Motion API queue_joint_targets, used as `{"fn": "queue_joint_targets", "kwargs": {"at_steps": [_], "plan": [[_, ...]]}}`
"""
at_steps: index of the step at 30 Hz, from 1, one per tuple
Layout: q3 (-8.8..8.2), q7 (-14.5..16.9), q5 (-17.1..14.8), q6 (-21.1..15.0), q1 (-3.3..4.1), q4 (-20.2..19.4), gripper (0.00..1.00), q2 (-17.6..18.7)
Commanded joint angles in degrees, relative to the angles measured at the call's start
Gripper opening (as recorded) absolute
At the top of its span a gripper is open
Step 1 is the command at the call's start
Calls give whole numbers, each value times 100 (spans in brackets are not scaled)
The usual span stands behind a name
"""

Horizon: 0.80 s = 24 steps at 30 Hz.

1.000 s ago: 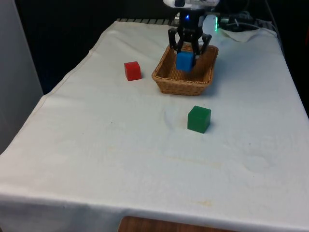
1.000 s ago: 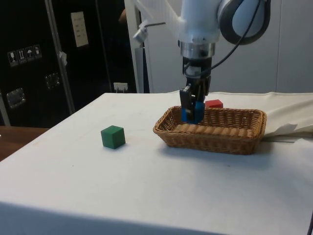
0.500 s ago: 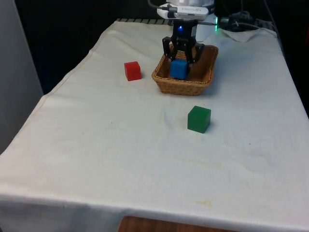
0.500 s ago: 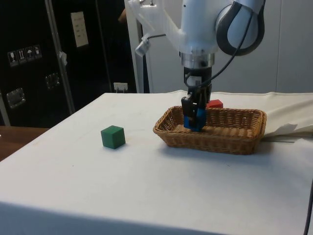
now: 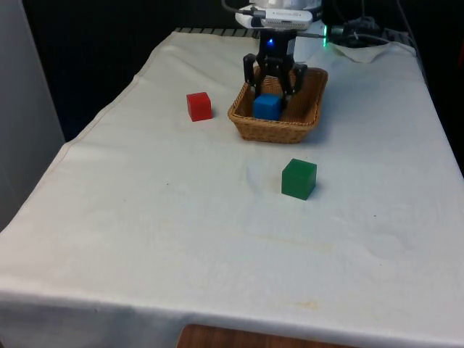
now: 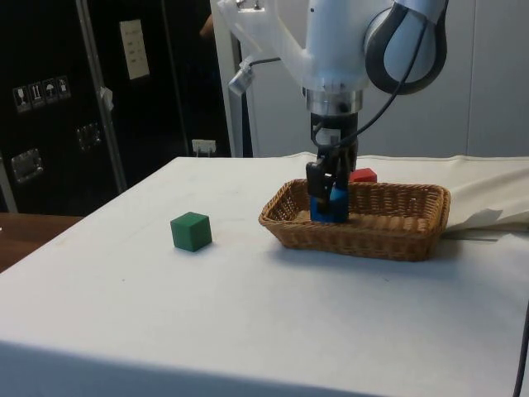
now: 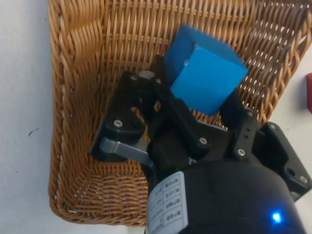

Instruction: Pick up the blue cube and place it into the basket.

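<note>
In the front view I see my black two-finger gripper (image 5: 270, 81) down inside the woven wicker basket (image 5: 246, 120), its fingers apart around the blue cube (image 5: 267, 106), which sits in the basket. A red cube (image 5: 199, 106) lies toward the front view's left, a green cube (image 5: 299, 178) nearer the camera. From the side, the gripper (image 6: 328, 201) straddles the cube (image 6: 329, 208) within the basket (image 6: 364, 231). In the wrist view the cube (image 7: 204, 69) sits tilted between the spread fingers (image 7: 131, 102).

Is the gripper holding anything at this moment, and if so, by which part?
Cannot be told. The blue cube sits between the gripper fingers, inside the basket, but no view shows whether they clamp its sides.
</note>
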<state>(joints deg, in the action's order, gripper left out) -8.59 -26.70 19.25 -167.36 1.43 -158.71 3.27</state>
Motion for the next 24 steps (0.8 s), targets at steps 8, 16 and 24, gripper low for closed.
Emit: {"fn": "queue_joint_targets", "kwargs": {"at_steps": [8,16,24], "plan": [[-6,-6,6,0,0,0,100,0],[6,57,-63,23,-11,17,100,-63],[-6,132,-166,189,11,143,100,-241]]}}
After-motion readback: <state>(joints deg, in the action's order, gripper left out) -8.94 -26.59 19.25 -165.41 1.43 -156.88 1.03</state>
